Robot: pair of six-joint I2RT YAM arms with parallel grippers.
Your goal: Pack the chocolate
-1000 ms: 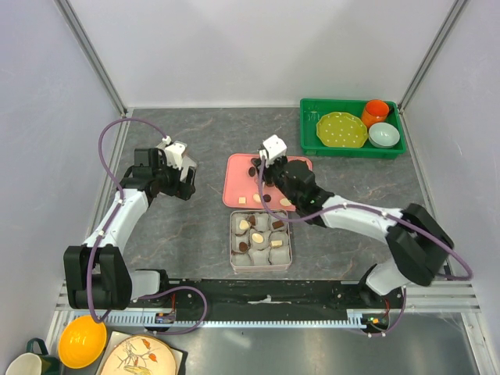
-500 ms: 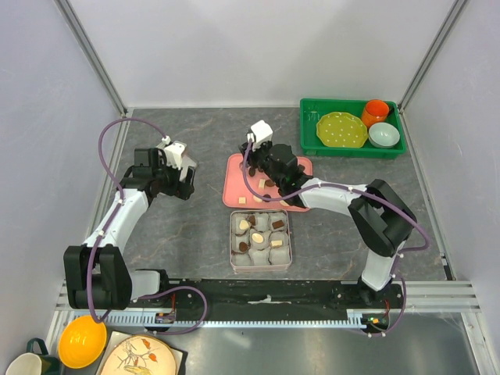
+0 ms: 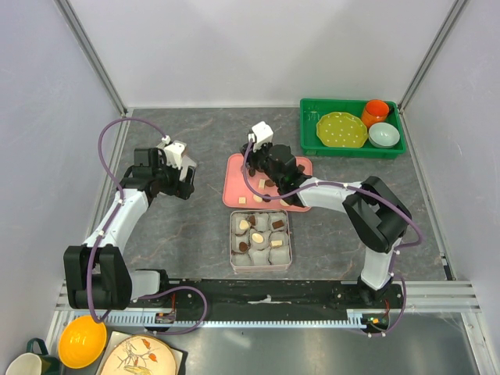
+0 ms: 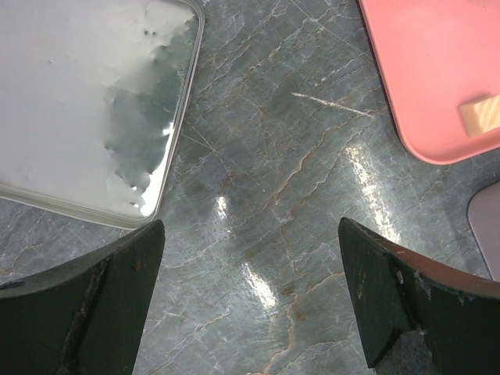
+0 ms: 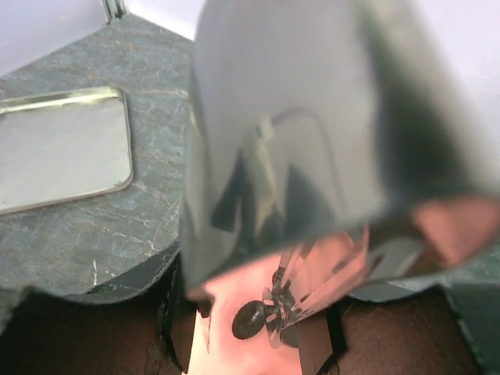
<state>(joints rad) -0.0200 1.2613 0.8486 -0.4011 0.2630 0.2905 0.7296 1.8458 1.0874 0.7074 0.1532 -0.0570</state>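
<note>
Small dark and cream chocolate pieces lie on a pink tray (image 3: 234,193), among them a cream square (image 3: 244,200) and a dark piece (image 3: 269,184). More pieces sit in white paper cups in an open square tin (image 3: 261,241) in front of the tray. My right gripper (image 3: 255,162) hangs well above the tray's far left part. In the right wrist view my right gripper (image 5: 250,332) is part open, holding shiny metal tongs, with a round dark chocolate (image 5: 248,320) on the tray at their tips. A blurred shiny grey shape (image 5: 312,117) fills the top of that view. My left gripper (image 4: 250,297) is open and empty over bare table.
The tin's silver lid (image 4: 78,101) lies flat left of the tray, beside my left gripper (image 3: 186,181). A green bin (image 3: 351,148) at the back right holds a yellow plate, an orange cup and a pale bowl. An orange bowl (image 3: 82,341) sits off the table's near left.
My right gripper has swung left and farther away, from the tray's middle to its far left part, and has dropped lower. My left arm has not moved.
</note>
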